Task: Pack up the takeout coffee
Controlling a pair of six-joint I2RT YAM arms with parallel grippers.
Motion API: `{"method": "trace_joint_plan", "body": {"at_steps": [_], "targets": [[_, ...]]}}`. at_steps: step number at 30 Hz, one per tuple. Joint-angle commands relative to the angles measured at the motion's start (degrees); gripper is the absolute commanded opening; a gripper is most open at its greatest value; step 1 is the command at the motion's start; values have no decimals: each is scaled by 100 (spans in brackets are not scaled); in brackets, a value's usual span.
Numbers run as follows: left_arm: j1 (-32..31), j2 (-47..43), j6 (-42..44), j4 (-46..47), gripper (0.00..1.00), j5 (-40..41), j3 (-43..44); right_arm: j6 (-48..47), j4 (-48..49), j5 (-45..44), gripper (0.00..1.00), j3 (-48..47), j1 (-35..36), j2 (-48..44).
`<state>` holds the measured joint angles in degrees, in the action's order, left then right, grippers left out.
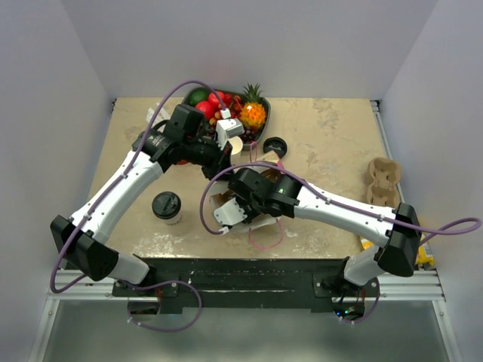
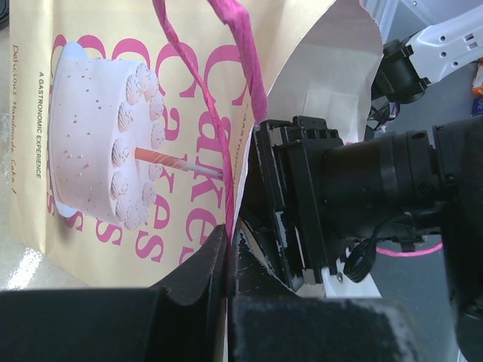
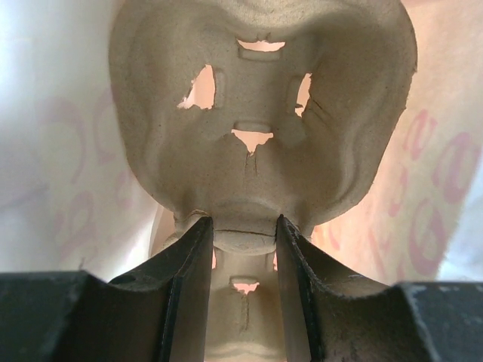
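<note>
- The takeout coffee (image 1: 166, 205), a white cup with a black lid, stands upright on the table (image 1: 324, 128), near the front on the left side
- It sits just beside the left arm's white forearm and well apart from both grippers; nothing touches it
- The left gripper (image 2: 229, 260) is clenched tight on the top edge of the paper bag (image 2: 98, 264), the paper running down into the closed jaws
- The bag is tan, printed with a pink frosted cake and pink lettering; a pink handle (image 2: 245, 53) loops across its face
- In the left wrist view the right arm's black wrist (image 2: 355, 188) reaches in past the bag's opened flap
- The right gripper (image 3: 243, 241) is inside the bag, its 2 fingers clamped either side of a ridge on a pulp cup carrier (image 3: 256, 98)
- Pink print shows through the bag walls on both sides of that carrier
- A loose black lid (image 1: 275, 145) lies on the table behind the bag
- A fruit tray (image 1: 266, 121) sits at the back edge
- 1 more pulp carrier (image 1: 383, 175) rests near the right edge
</note>
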<state>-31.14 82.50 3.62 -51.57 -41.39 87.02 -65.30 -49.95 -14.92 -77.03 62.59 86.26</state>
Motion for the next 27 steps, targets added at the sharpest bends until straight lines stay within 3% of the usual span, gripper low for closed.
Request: {"method": "trace_joint_plan", "body": {"at_steps": [1, 13, 19, 27], "targets": [[38, -15, 7, 24, 0, -141, 183, -17, 301, -20, 0, 232, -150, -170], [46, 3, 262, -125, 0, -440, 227, -650, 1479, 577, 0, 927, -519, -408], [46, 108, 288, -143, 0, -502, 341, -905, 1489, 1376, 0, 927, -528, -408], [46, 126, 289, -160, 0, -528, 342, -1073, 1629, 1659, 0, 1050, -642, -312]]}}
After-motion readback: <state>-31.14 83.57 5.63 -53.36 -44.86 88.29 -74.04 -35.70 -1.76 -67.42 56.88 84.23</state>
